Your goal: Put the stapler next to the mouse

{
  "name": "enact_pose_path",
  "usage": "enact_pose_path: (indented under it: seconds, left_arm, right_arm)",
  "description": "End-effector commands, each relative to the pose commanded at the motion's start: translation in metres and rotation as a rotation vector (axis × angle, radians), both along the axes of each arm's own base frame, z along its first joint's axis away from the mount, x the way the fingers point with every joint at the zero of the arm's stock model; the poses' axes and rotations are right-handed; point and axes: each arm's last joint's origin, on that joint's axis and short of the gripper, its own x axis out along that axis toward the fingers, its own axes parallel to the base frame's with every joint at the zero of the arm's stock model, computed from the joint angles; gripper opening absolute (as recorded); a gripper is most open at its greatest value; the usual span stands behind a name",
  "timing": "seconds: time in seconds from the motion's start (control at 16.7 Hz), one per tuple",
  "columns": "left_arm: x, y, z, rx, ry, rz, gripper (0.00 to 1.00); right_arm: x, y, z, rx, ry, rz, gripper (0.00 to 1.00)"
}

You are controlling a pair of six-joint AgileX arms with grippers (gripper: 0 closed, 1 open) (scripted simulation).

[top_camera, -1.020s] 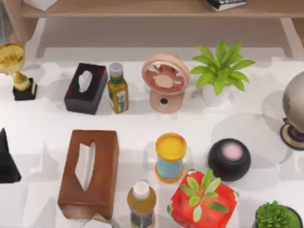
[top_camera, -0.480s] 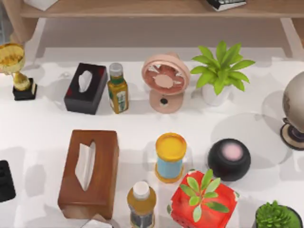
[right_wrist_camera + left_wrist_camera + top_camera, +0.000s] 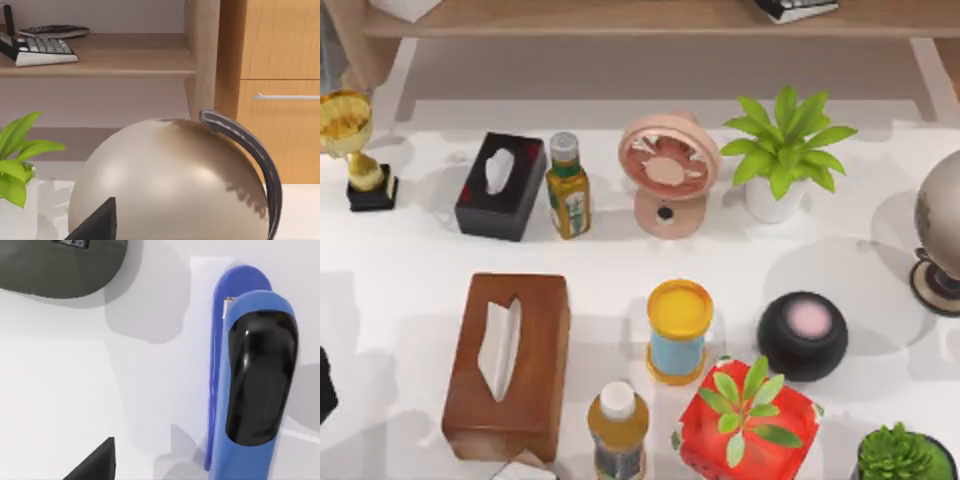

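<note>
In the left wrist view a blue stapler [image 3: 252,380] with a glossy black top lies flat on the white table, close below the camera. A dark grey rounded body [image 3: 60,270], apparently the mouse, lies a short way from it with bare table between them. A dark sliver of my left arm [image 3: 324,384] shows at the top view's left edge, beside the brown tissue box. My right arm is parked off the right side, its wrist camera facing the beige globe [image 3: 170,185].
The table is crowded: brown tissue box [image 3: 507,362], black tissue box [image 3: 500,185], two bottles [image 3: 567,187] [image 3: 617,430], pink fan [image 3: 668,172], yellow-lidded jar [image 3: 678,330], black speaker [image 3: 802,335], potted plants [image 3: 782,160] [image 3: 748,415], gold trophy [image 3: 355,150], globe [image 3: 940,215].
The dark left arm at the top view's left edge has slid down and leftward, almost out of the picture. Nothing else on the table has moved.
</note>
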Motion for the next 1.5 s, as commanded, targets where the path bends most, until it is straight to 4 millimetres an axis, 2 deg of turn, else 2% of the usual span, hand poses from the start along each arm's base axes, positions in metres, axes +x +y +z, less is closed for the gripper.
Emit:
enact_pose_path:
  seconds: [0.42,0.9,1.2,1.5]
  left_arm:
    - [0.001,0.000,-0.001,-0.003,0.016,0.005,1.00]
    - [0.003,0.001,-0.045,-0.001,0.005,0.010,1.00]
    - [0.001,0.001,-0.049,-0.003,0.015,0.010,1.00]
    - [0.001,0.001,-0.049,-0.003,0.015,0.010,0.62]
  right_arm:
    - [0.000,0.000,0.000,0.000,0.000,0.000,1.00]
    - [0.000,0.000,0.000,0.000,0.000,0.000,1.00]
    - [0.000,0.000,0.000,0.000,0.000,0.000,1.00]
    - [0.000,0.000,0.000,0.000,0.000,0.000,1.00]
